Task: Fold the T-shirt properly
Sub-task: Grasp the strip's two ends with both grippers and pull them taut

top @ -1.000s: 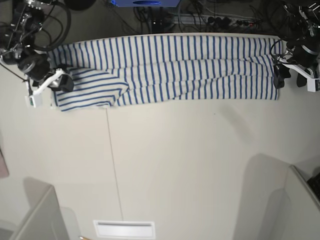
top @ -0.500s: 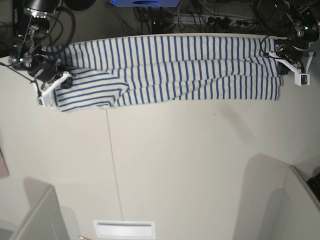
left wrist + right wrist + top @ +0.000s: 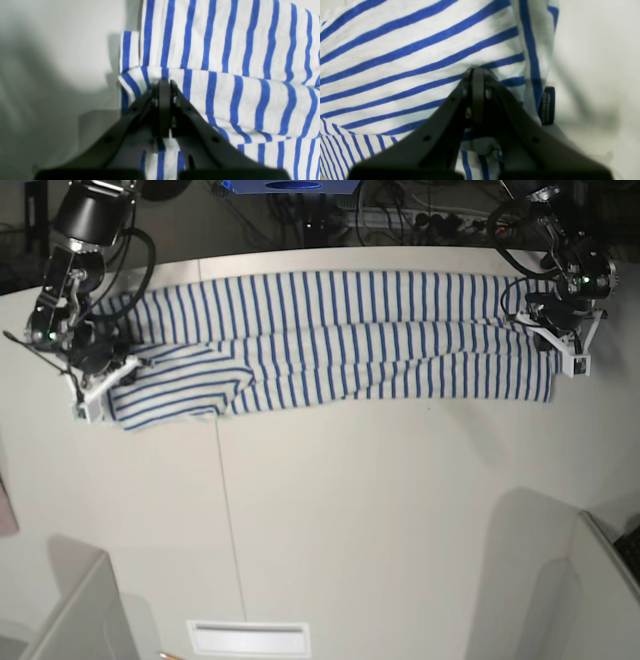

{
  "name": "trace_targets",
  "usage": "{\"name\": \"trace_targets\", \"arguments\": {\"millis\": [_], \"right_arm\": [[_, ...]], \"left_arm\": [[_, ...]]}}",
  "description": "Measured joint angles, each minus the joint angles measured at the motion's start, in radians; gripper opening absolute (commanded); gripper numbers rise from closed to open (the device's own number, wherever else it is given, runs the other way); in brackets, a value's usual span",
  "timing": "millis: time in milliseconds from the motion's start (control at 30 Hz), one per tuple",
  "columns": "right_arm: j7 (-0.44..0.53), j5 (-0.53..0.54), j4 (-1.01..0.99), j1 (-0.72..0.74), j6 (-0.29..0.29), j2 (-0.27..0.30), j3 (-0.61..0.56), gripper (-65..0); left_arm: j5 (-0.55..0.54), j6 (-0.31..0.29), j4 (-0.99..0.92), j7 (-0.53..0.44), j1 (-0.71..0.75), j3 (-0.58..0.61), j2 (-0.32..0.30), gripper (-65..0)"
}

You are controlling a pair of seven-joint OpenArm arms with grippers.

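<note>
The T-shirt [image 3: 340, 330] lies as a long band across the far part of the white table [image 3: 380, 510], stretched sideways between the two arms, with its blue stripes running across the band's short way. At the base view's left end a sleeve or folded flap [image 3: 180, 385] lies at an angle, its stripes slanting against those of the body. The right gripper [image 3: 112, 372] sits at that left end, and its wrist view shows the jaws pressed together on a raised pinch of the striped cloth [image 3: 420, 62], with a small dark navy tag [image 3: 547, 105] showing just beside the fingers at the cloth's edge, and bare table beyond it. The left gripper [image 3: 556, 340] sits at the base view's right end of the shirt; in its wrist view the jaws are closed on a fold of the fabric [image 3: 225, 100], where one layer rolls over another near the hem corner, and the table surface lies to the side of the cloth's edge. In both wrist views the cloth rises slightly to meet the fingertips rather than lying flat. The near half of the table holds a thin seam line [image 3: 228, 510] running toward the camera and a pale rectangular slot [image 3: 248, 638] at the near edge. Cables and dark equipment [image 3: 400, 215] crowd the area behind the table.
</note>
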Motion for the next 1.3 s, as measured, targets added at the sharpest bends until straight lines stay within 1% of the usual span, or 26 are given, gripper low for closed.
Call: {"name": "trace_targets", "arguments": {"millis": [33,167,300,433,533,633,667,767,800,833,933,1000,1133,1200,1267,1300], "right_arm": [[0.001,0.000,-0.018,0.019,0.000,0.000,0.000,-65.0],[0.008,-0.004,-0.100,0.099,-0.002,0.003,0.000,-65.0],[-0.003,-0.007,-0.163,0.167,-0.002,0.015,-0.005,-65.0],[-0.021,-0.028,-0.169,0.195,-0.007,0.020,-0.004,-65.0],[-0.032,-0.039,-0.124,0.187,-0.009,0.018,-0.004,-65.0],[-0.036,-0.039,-0.037,0.177,-0.009,0.014,-0.004,-65.0],[-0.033,-0.034,-0.011,0.173,-0.008,0.014,-0.004,-65.0],[-0.037,-0.042,0.078,0.160,-0.012,-0.008,-0.004,-65.0],[-0.037,-0.034,0.108,0.149,-0.010,-0.013,-0.005,-65.0],[-0.040,-0.027,0.146,0.133,-0.004,-0.020,-0.006,-65.0],[-0.043,-0.042,0.272,0.075,-0.011,-0.035,-0.002,-65.0],[-0.050,-0.035,0.349,0.034,-0.008,-0.049,0.000,-65.0],[-0.051,-0.034,0.489,-0.074,-0.008,-0.092,0.000,-65.0],[-0.051,-0.034,0.525,-0.121,-0.003,-0.111,0.000,-65.0],[-0.051,-0.037,0.535,-0.155,-0.004,-0.129,0.000,-65.0],[-0.050,-0.038,0.534,-0.168,-0.004,-0.140,0.000,-65.0]], "left_arm": [[0.003,0.000,-0.011,0.000,-0.018,0.002,0.000,-65.0],[0.000,0.053,-0.081,0.006,-0.116,0.008,-0.001,-65.0],[0.007,0.094,-0.143,0.005,-0.203,0.064,-0.009,-65.0],[0.010,0.102,-0.137,0.027,-0.233,0.073,-0.012,-65.0],[0.011,0.106,-0.097,0.031,-0.233,0.062,-0.015,-65.0],[0.006,0.105,-0.050,0.086,-0.234,0.063,-0.031,-65.0],[0.004,0.101,-0.034,0.087,-0.234,0.063,-0.036,-65.0],[0.004,0.104,0.033,0.091,-0.233,0.062,-0.044,-65.0],[0.002,0.102,0.063,0.106,-0.230,0.062,-0.044,-65.0],[0.003,0.094,0.094,0.128,-0.227,0.062,-0.044,-65.0],[0.001,-0.005,0.163,0.151,-0.206,0.053,-0.044,-65.0],[-0.011,-0.090,0.195,0.151,-0.177,0.008,-0.038,-65.0],[0.008,-0.215,0.207,0.162,-0.132,-0.103,-0.041,-65.0],[0.003,-0.219,0.207,0.162,-0.121,-0.146,-0.042,-65.0],[-0.070,-0.219,0.206,0.158,-0.109,-0.193,-0.038,-65.0],[-0.112,-0.222,0.206,0.158,-0.097,-0.213,-0.039,-59.7]]}}
